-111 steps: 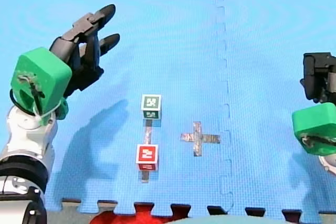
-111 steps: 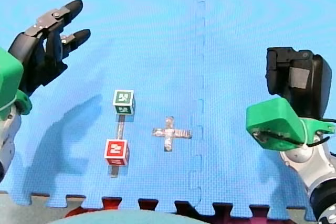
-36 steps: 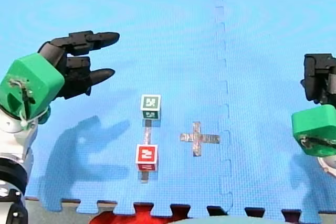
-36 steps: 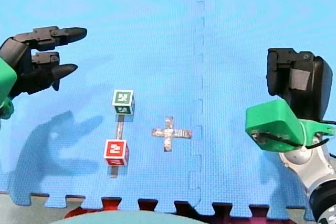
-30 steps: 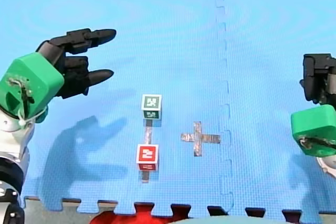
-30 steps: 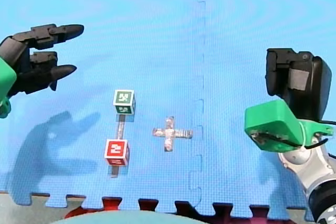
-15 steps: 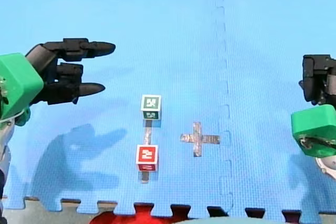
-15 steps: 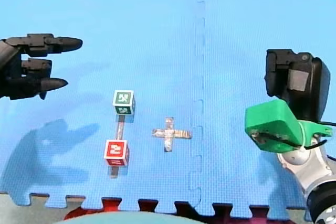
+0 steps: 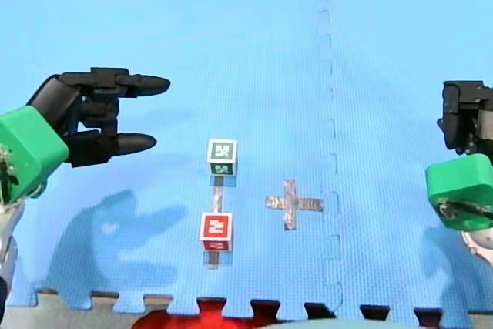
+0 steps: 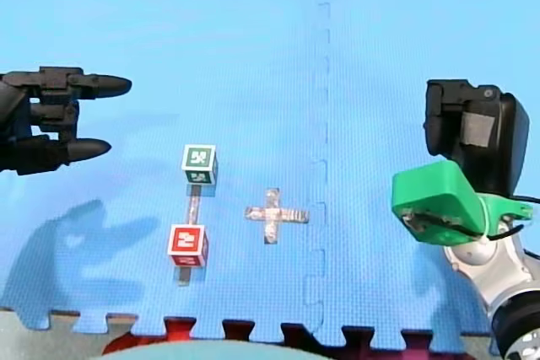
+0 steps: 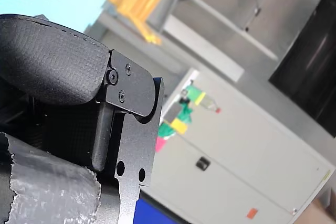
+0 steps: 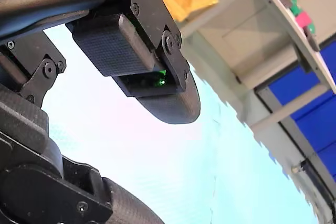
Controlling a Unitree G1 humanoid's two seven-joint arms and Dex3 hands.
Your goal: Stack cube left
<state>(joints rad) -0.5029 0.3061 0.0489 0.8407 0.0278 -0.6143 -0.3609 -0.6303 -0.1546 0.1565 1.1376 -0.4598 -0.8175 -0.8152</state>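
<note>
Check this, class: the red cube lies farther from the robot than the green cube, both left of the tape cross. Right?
No: the first head view shows the red cube nearer the robot than the green cube. Both lie left of the tape cross. The left robot hand hovers left of them, the right robot hand far right.

Head views: mat (image 9: 254, 52) is bright and evenly lit, no glare. Light comes from above and the far side. Left hand (image 9: 108, 117), raised over the mat's left part, throws a big soft-edged shadow (image 9: 115, 229) toward the near edge. Second wrist view: mat washes out almost white, and the hand (image 12: 134, 59) in front is dark.
</note>
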